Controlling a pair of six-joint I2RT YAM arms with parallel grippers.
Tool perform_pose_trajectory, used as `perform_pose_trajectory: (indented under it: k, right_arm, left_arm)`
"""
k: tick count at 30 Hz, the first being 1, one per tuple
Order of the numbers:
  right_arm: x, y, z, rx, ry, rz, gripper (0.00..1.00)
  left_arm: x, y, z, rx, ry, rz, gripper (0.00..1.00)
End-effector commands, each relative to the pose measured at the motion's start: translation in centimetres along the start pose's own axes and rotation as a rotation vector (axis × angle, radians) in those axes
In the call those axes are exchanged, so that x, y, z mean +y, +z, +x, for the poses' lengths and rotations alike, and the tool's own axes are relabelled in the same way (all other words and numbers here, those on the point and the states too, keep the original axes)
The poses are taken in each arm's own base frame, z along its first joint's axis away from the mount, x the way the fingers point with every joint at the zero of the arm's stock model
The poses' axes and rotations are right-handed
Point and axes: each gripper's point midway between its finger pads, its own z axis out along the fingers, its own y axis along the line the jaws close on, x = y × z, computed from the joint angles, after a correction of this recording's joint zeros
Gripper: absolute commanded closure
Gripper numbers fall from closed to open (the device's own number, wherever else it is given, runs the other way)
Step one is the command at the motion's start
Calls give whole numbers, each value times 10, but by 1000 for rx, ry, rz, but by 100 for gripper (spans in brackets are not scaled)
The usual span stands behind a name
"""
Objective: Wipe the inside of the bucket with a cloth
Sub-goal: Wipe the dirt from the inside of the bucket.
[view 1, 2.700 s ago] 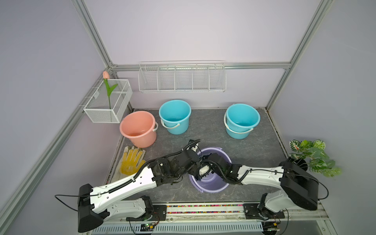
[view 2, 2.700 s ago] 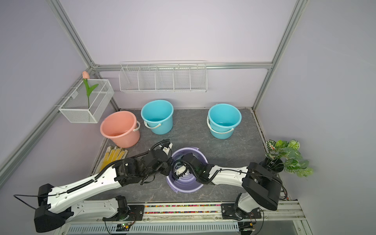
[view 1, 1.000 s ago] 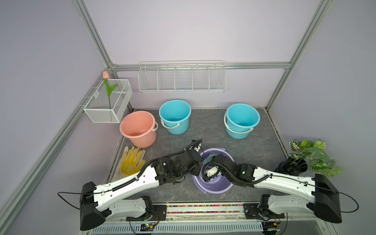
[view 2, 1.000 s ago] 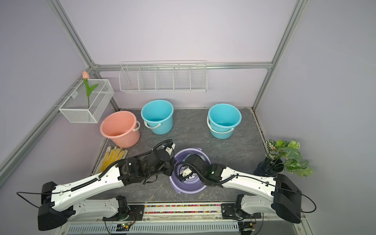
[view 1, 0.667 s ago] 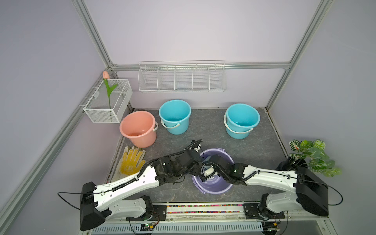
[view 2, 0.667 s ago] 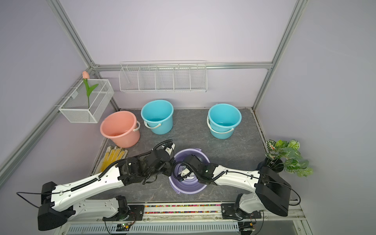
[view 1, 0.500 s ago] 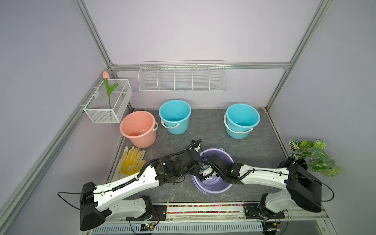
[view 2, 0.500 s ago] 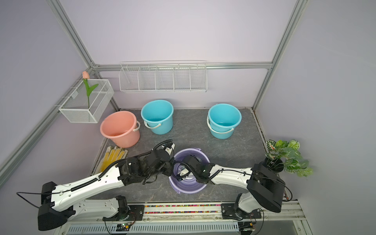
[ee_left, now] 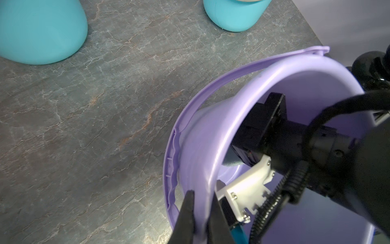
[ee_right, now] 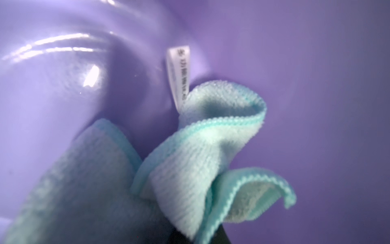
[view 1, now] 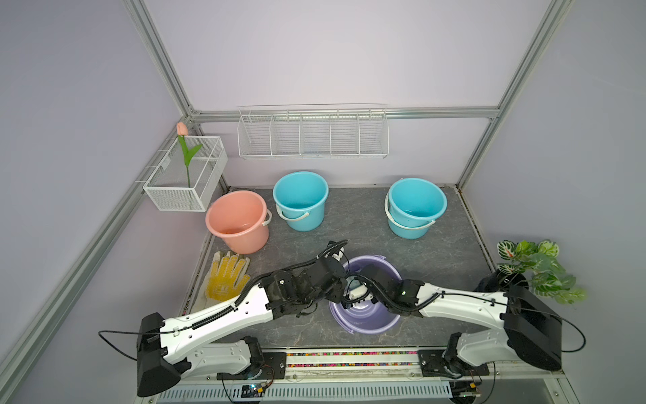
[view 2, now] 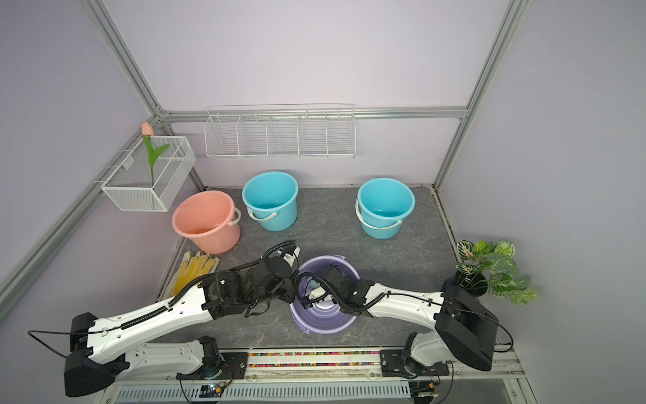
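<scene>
A purple bucket point(view 1: 367, 320) point(view 2: 321, 316) stands near the front of the grey floor, tipped a little. My left gripper point(ee_left: 200, 211) point(view 1: 341, 292) is shut on the bucket's rim point(ee_left: 200, 147), one finger outside the wall and one inside. My right gripper point(view 1: 351, 299) point(view 2: 311, 297) reaches down inside the bucket. In the right wrist view the mint-green cloth point(ee_right: 190, 147) with its white label point(ee_right: 178, 76) bunches out of the shut jaws against the purple inner wall point(ee_right: 316, 84). The fingertips are hidden under the cloth, which the arms mostly hide in both top views.
A pink bucket and two teal buckets point(view 1: 416, 206) stand at the back. A yellow-dotted glove point(view 1: 227, 276) lies at the left. A potted plant point(view 1: 535, 269) is at the right, with wire baskets point(view 1: 185, 178) point(view 1: 311, 133) on the walls.
My right gripper has slid the cloth a little inside the bucket while that arm's elbow swung. The left gripper has stayed on the rim.
</scene>
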Motion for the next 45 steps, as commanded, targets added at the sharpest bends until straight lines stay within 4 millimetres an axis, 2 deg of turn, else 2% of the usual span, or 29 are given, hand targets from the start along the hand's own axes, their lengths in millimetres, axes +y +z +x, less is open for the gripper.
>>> perform_pose_trajectory:
  k: [1, 14, 17, 24, 30, 36, 45]
  right_arm:
    - [-11, -22, -1, -32, 42, 6, 93]
    - [-41, -95, -3, -24, 55, 97, 93]
    - [-53, -114, 1, -16, 99, 117, 93]
    - [-63, -142, 21, 77, 94, 132, 93]
    - [-56, -144, 32, 147, 38, 95, 93]
    - [-33, -130, 31, 185, -36, -7, 93]
    - [12, -111, 2, 56, -11, -216, 93]
  left_arm:
    - [-9, -5, -5, -18, 11, 43, 100]
    - [-6, -3, -3, -21, 9, 35, 100]
    - [-5, -4, -3, -26, 9, 32, 100]
    - [-5, -4, -3, -36, 10, 34, 100]
    - [-5, -4, -4, -40, 9, 39, 100]
    - [-6, -6, -4, -46, 10, 45, 100]
    - [-4, -10, -7, -64, 4, 48, 100]
